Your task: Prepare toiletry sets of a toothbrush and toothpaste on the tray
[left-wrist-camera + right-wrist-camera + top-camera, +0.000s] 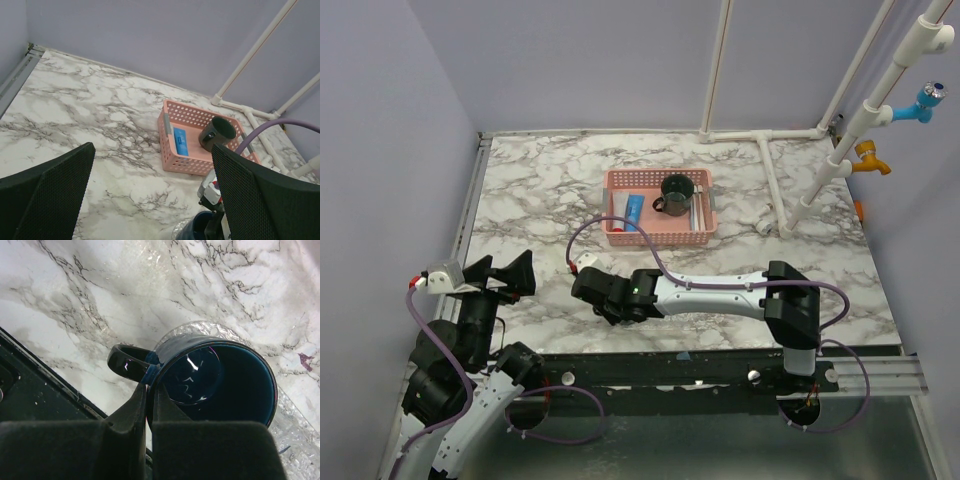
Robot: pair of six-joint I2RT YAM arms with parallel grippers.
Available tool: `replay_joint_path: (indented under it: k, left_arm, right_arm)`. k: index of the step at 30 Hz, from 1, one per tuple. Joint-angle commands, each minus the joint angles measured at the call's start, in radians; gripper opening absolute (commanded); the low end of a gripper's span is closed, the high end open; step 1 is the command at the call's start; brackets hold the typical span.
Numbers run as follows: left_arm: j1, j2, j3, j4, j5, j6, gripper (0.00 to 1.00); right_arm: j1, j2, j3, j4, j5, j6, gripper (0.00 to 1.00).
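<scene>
Our right gripper (149, 400) is clamped tight on the rim of the navy mug (235, 385), one finger inside and one outside, right next to the handle. Under the mug we can see the crinkly clear plastic of the tray (292, 407), so the mug is over or on it, near the front edge of the table (520, 200). We can't tell from here whether its bottom is actually resting down.

Left gripper (502, 275) is spread wide with nothing in it, hanging off to the left, well apart from everything.

The rest is at the back, in the pink basket (660, 241): the green mug (676, 190), a blue tube (634, 208) and a couple of slim pale things. One of them is probably the toothbrush, but we can't say which.

So we reckon we're on the mug-placing step, early in the job. Next move: make sure the mug is flat on the tray, then open up and lift straight off so a finger doesn't drag the rim and tip it. After that, it's back to the basket for a tube and the brush.
</scene>
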Motion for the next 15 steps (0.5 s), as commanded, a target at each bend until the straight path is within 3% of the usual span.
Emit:
replay_joint_path:
  k: [1,10,15]
  left_arm:
    - [0.008,0.001,-0.007,0.016,-0.008,-0.001,0.99]
    - [0.007,0.005,-0.007,0.015,-0.008,-0.001,0.99]
    - [0.008,0.006,-0.007,0.016,-0.008,-0.001,0.99]
  right_arm:
    - [0.01,0.003,-0.008,0.029,0.056,0.007,0.01]
    - [0.011,-0.001,-0.009,0.032,0.07,0.01,0.12]
    - [0.01,-0.01,-0.005,0.029,0.079,0.011,0.27]
